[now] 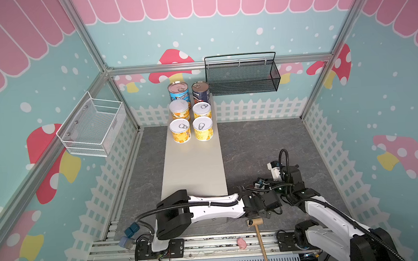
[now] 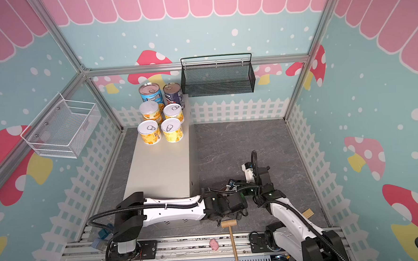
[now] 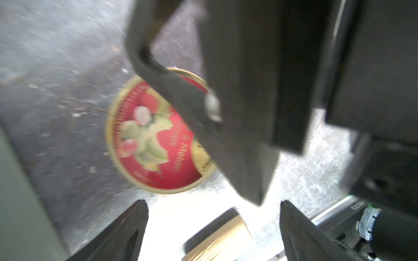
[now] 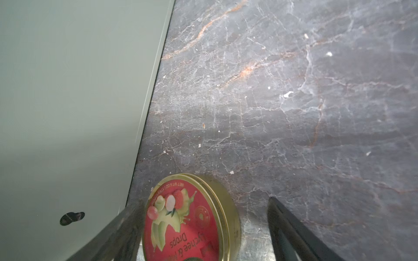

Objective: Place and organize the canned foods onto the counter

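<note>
Six canned foods stand at the far end of the beige counter: a light-blue Progresso can, a navy can and several short yellow cans. The flat gold tin with a red lid stands tilted on its edge on the dark floor beside the counter's side wall. My right gripper is open around it. The tin leans on one finger and a clear gap separates it from the other. My left gripper is open above the mallet head, facing the tin. The arms hide the tin in both top views.
A wooden mallet lies on the floor by the front rail, its head under my left gripper. A small pink toy sits on the rail. A black mesh basket hangs on the back wall, a white wire basket on the left wall.
</note>
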Tool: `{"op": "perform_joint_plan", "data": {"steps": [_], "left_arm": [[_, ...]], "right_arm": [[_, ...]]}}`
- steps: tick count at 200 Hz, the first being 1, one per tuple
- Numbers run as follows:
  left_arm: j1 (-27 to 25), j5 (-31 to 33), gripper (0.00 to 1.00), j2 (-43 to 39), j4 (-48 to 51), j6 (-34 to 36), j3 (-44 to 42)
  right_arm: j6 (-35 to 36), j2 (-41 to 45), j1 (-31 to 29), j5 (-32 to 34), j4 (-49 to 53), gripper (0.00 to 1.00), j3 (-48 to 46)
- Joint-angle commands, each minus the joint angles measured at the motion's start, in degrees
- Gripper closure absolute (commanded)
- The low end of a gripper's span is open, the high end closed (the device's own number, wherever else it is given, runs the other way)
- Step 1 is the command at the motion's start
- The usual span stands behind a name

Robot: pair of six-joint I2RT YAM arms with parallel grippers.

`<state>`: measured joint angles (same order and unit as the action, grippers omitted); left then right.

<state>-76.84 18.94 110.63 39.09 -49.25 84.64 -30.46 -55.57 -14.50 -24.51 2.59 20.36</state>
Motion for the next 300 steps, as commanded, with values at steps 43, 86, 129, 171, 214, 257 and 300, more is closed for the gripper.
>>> {"op": "perform_joint_plan", "data": {"steps": [43,86,129,171,214,257,300], "left_arm": [[-2.82,10.07,0.08,-9.71,7.07,0.1,-0.44],[-5.25,12.7,0.06,-11.92,12.47,1.64,1.96],[-5.57,17.01,0.06,-13.31,17.75,-0.14,2.79],[-5.6,20.54,0.06,-14.84,22.95,-4.36,1.59],[-4.18,22.23,0.05,-17.55,25.26,-7.71,-1.95],[-2.21,23.32,0.05,-21.07,27.8,-10.38,-6.76],[0.06,24.63,0.05,-23.99,30.05,-11.83,-10.35]], "right_arm": [[1.65,-4.46,-0.18,6.38,3.12,0.1,5.5],[4.52,-9.59,-0.09,7.3,3.19,0.09,8.48],[5.82,-10.19,-0.09,7.37,3.99,0.09,10.59],[6.11,-9.6,-0.09,7.12,4.26,0.09,10.87],[6.18,-8.68,-0.09,6.62,4.52,0.09,10.71],[6.29,-8.11,-0.1,6.23,4.84,0.09,10.75],[6.2,-7.56,-0.04,5.88,4.79,0.09,10.4]]}}
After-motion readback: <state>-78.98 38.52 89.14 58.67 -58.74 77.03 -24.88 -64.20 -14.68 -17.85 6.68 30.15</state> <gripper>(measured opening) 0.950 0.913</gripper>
